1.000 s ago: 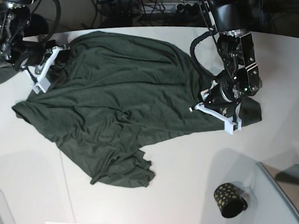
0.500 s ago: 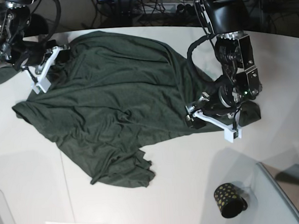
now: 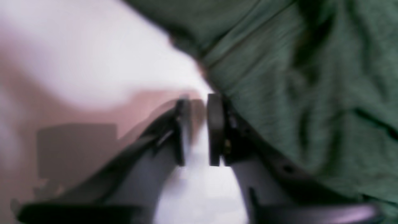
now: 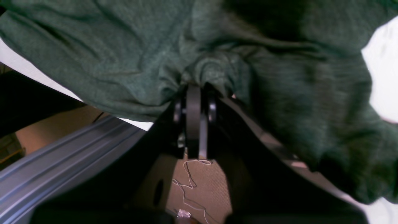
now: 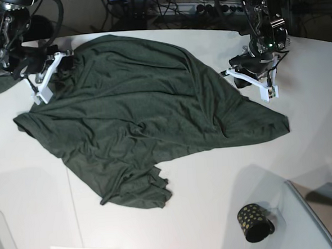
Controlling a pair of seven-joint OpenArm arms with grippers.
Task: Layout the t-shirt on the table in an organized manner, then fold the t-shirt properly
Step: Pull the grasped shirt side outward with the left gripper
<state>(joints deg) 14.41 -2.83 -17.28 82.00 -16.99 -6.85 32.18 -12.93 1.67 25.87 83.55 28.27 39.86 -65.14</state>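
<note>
Right fingers [image 4: 193, 102] pinch the t-shirt [image 5: 137, 115] at ten o'clock; left fingers [image 3: 214, 124] slightly parted, gripping nothing. Regrip the two o'clock edge, then draw outward evenly across the desk [image 5: 204, 190].

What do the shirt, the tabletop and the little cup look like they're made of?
t-shirt: thin, soft knit, likely cotton jersey; matte dark green, it drapes in fine wrinkles, with a heathered weave visible in the right wrist view.
table: hard smooth white surface, laminate or painted; slight sheen with soft shadows.
cup: glossy black with gold dots, probably glazed ceramic; too small to be sure.
</note>
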